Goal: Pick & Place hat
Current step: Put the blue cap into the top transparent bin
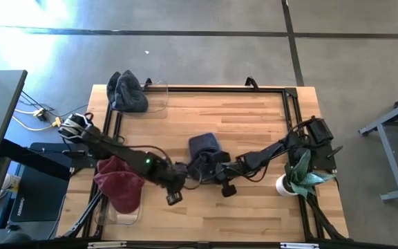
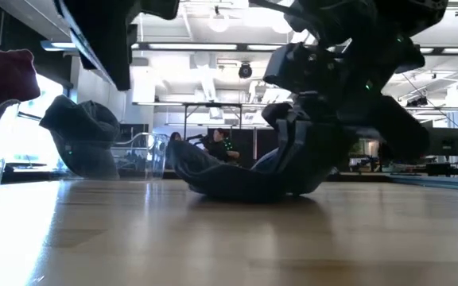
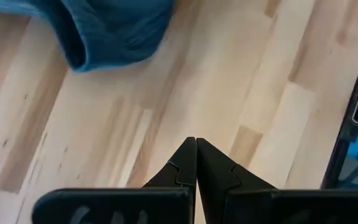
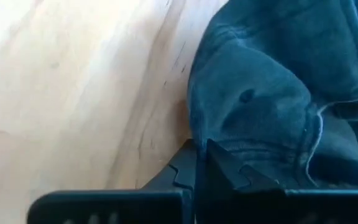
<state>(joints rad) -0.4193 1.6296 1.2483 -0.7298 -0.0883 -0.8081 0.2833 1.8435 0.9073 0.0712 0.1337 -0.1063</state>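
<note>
Right jaws closed at blue hat (image 1: 202, 146), maroon hat (image 1: 118, 181) in clear bin (image 1: 124, 218)

- The left arm reaches in from the left edge of the desk (image 1: 254, 117), stretched low across it toward the middle.
- The left claw (image 3: 196, 144) is closed, its two dark fingertips pressed together with nothing between them, pointing down at bare wood.
- The right arm comes in from the right side, bent at the elbow.
- The right claw (image 4: 199, 148) is pinched together at the edge of the dark blue hat (image 4: 272, 93).
</note>
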